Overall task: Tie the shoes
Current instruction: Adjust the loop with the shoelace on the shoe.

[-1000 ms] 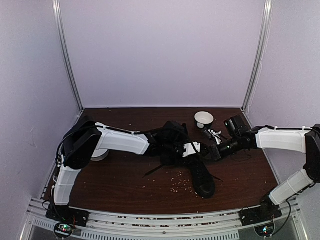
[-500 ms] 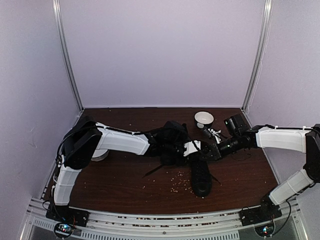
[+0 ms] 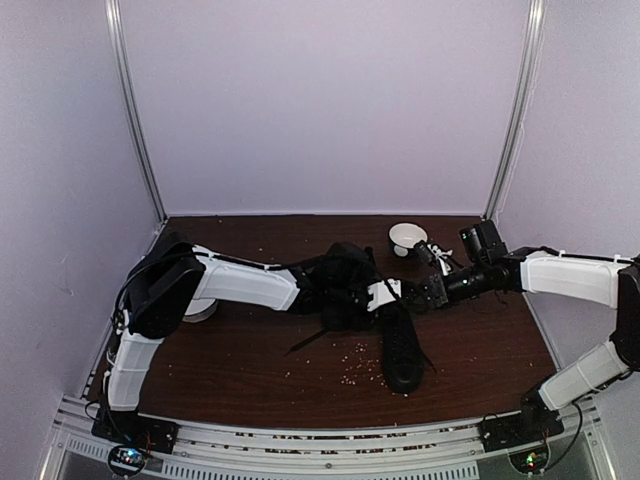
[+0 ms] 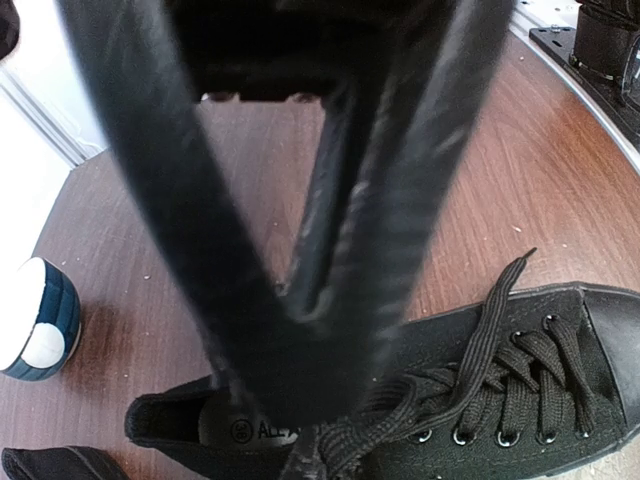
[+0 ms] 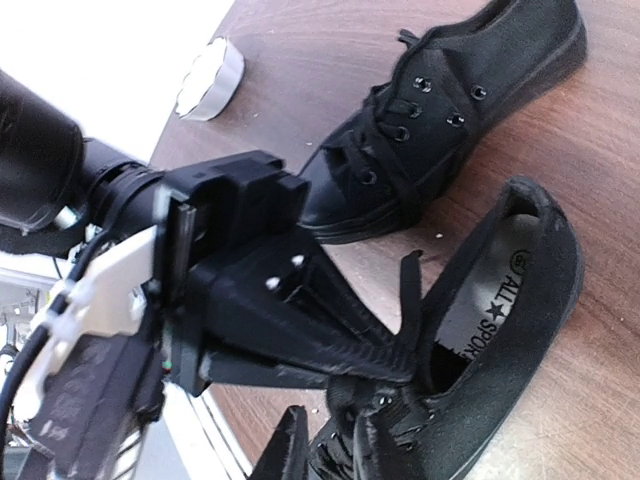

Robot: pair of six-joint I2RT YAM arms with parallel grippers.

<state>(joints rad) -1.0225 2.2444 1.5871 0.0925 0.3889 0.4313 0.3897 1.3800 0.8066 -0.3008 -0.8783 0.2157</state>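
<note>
Seeing left end effector (image 4: 310, 385) with fingers pressed together, seemingly pinching a lace (image 5: 408, 290) above the near shoe (image 3: 403, 350), mid-counter (image 3: 250, 360) with toe toward the near edge. Can't tell from these views whether the right end effector (image 3: 418, 296) is apart or together, just beside that shoe's opening and close to the left one's tip. Spotting second shoe (image 3: 345, 280) just left of centre under the left arm, white bowl (image 3: 407, 237) by the far edge.
</note>
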